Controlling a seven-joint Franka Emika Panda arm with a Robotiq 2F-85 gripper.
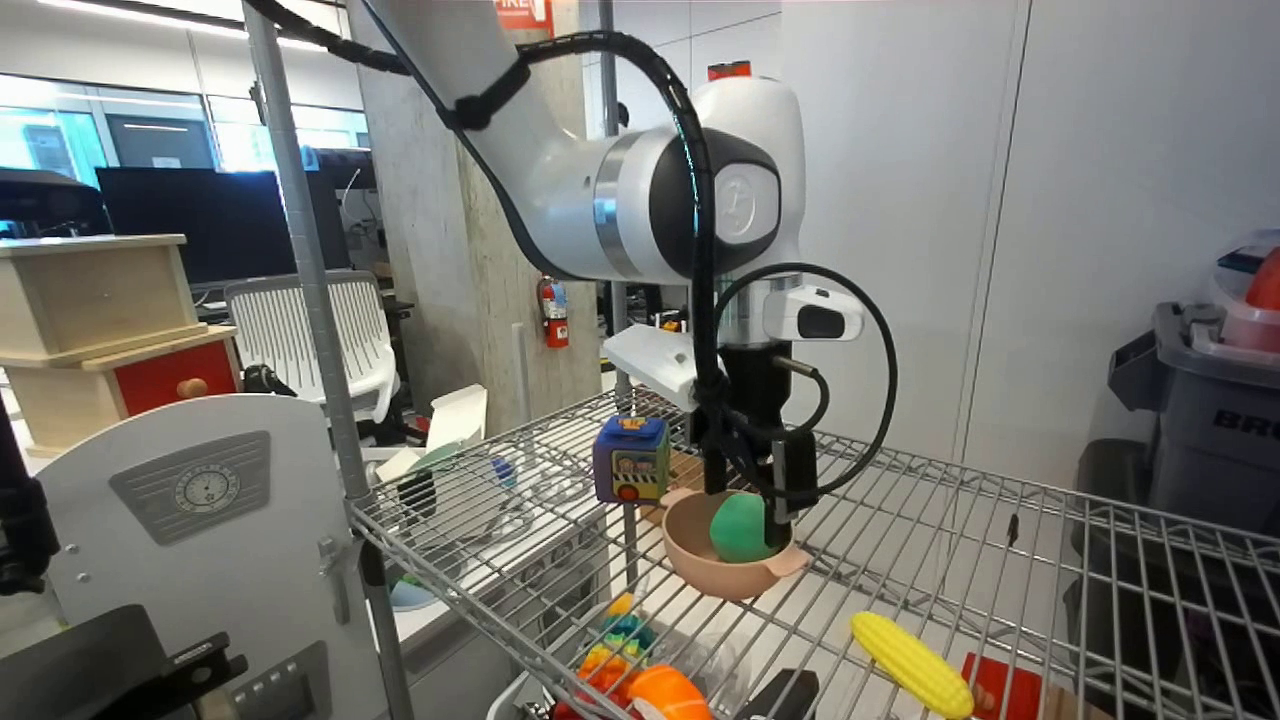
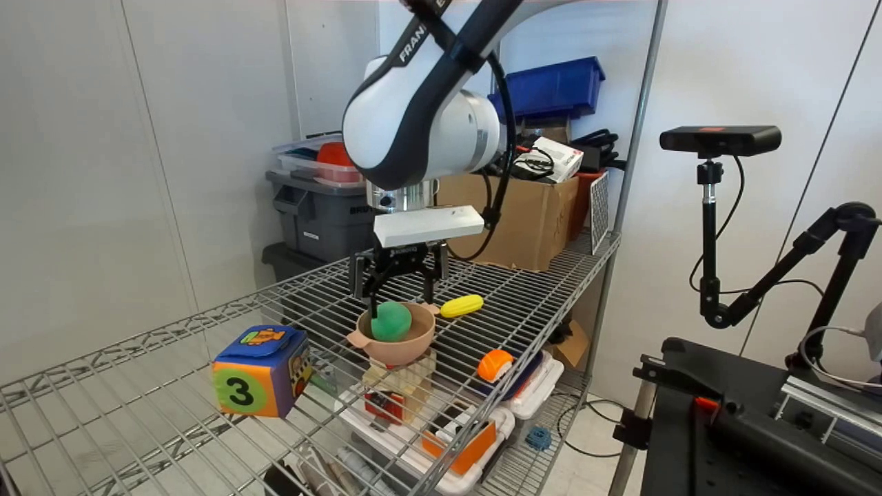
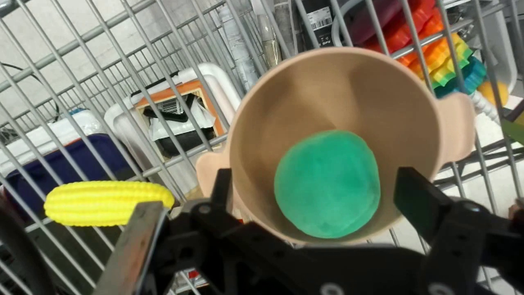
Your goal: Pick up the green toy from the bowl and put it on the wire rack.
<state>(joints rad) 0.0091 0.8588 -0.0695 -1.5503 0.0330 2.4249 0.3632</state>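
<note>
On the wire rack (image 1: 900, 580), a tan-pink bowl (image 3: 339, 88) holds the green toy (image 3: 327, 184).

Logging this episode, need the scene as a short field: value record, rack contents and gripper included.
target: green rounded toy, inside the tan-pink two-handled bowl
bowl: upright on the silver wire rack
gripper: open, jaws either side of the toy in the wrist view; contact unclear
placement: not yet done
also on rack: yellow toy corn cob, cube marked 3
</note>
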